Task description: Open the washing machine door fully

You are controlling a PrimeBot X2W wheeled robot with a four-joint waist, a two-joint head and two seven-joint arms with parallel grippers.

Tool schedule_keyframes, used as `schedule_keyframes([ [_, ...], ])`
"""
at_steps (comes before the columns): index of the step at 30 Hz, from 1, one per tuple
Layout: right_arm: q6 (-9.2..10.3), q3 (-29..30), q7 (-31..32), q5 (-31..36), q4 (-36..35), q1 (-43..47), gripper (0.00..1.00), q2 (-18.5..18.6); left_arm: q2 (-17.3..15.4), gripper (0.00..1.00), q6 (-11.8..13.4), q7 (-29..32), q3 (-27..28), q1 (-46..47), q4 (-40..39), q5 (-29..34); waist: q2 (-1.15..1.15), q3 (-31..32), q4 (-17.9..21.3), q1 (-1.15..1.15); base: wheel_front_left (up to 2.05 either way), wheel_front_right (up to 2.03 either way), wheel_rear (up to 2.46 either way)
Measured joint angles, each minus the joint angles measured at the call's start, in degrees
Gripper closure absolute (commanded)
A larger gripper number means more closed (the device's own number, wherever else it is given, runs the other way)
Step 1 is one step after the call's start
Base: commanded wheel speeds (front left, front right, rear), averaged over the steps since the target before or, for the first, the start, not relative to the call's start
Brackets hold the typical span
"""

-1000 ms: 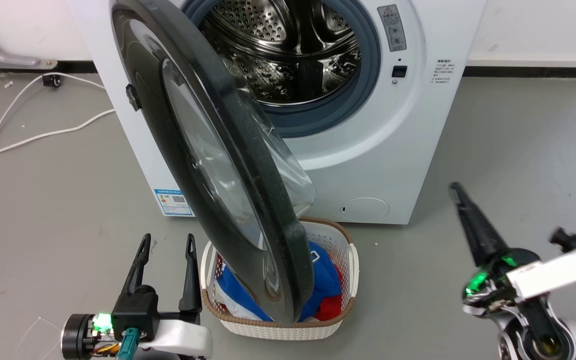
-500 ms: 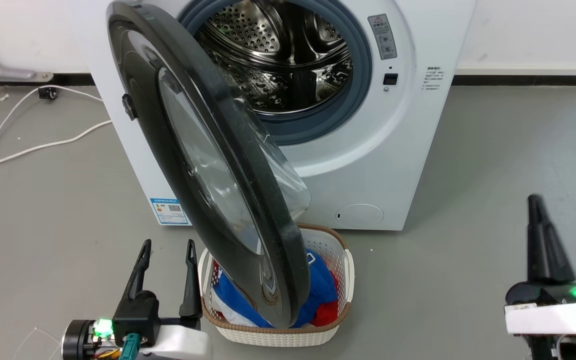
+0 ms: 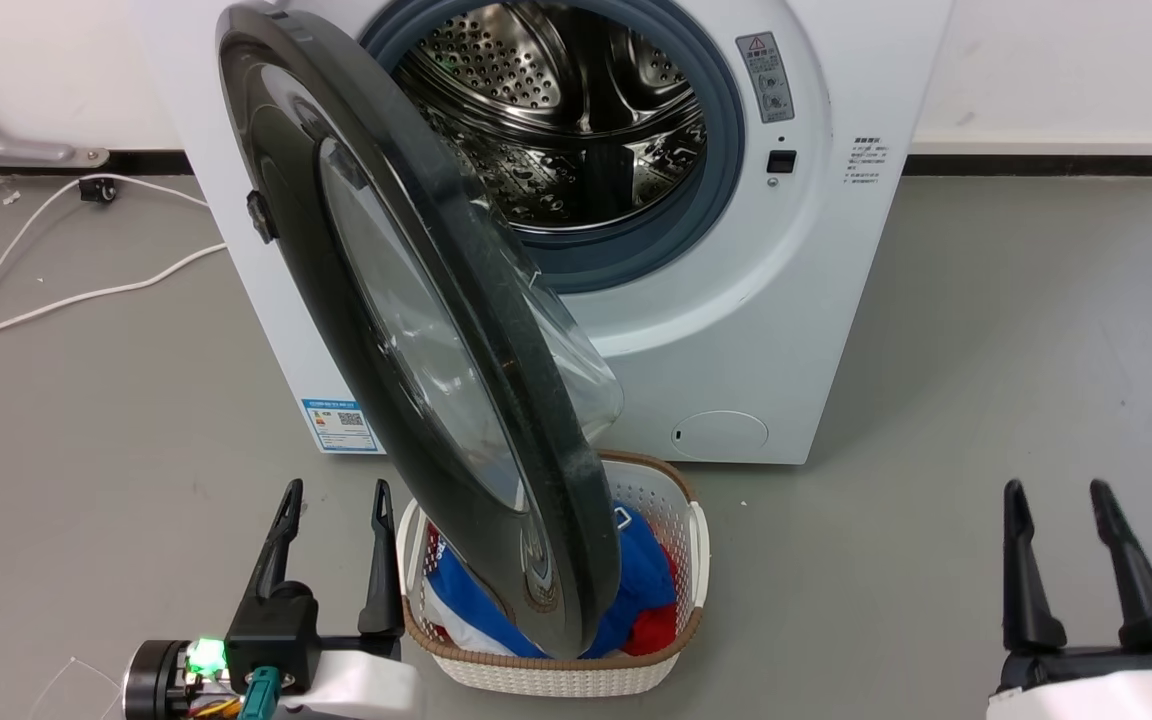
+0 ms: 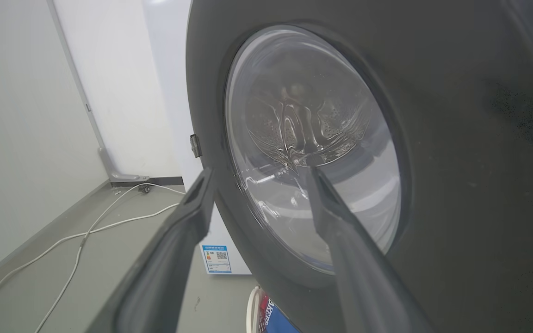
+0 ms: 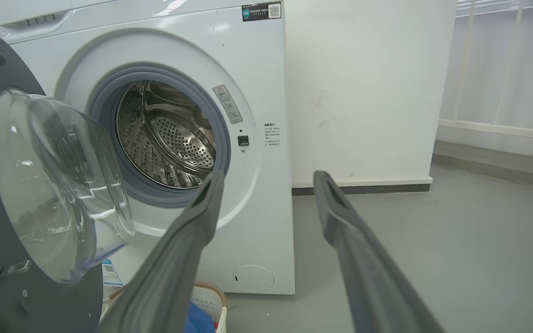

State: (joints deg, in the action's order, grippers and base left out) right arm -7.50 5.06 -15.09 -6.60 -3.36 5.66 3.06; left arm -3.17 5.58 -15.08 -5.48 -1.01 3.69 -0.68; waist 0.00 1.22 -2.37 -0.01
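The white washing machine (image 3: 766, 330) stands against the wall with its steel drum (image 3: 556, 120) exposed. Its black-rimmed washing machine door (image 3: 436, 330) hangs swung out to the left, edge-on toward me, the clear glass bowl (image 5: 58, 185) bulging on its inner face. My left gripper (image 3: 334, 492) is open at the lower left, just left of the door's lower rim and apart from it. In the left wrist view the door (image 4: 456, 162) looms close ahead of the left gripper (image 4: 257, 172). My right gripper (image 3: 1056, 492) is open at the lower right, far from the machine (image 5: 257, 92).
A white woven basket (image 3: 556, 670) with blue and red laundry sits on the grey floor under the door's lower edge. White cables (image 3: 56, 290) trail across the floor at the left. A white wall (image 5: 363, 83) runs to the machine's right.
My right gripper has swung down from mid-right to the lower right corner and now points up with fingers apart. The door and left gripper have stayed put.
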Motion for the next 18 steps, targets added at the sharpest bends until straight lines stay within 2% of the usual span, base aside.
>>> schedule_keyframes([
  [18, 0.00, -1.2, 0.0, -1.5, 3.1, 2.6, 0.00, -0.1, -0.1, 0.00, 0.1, 0.0, 0.2, -0.6, 0.0, 0.0, 0.00, 0.3, 0.1, 0.01, 0.00, 0.00, 0.00],
])
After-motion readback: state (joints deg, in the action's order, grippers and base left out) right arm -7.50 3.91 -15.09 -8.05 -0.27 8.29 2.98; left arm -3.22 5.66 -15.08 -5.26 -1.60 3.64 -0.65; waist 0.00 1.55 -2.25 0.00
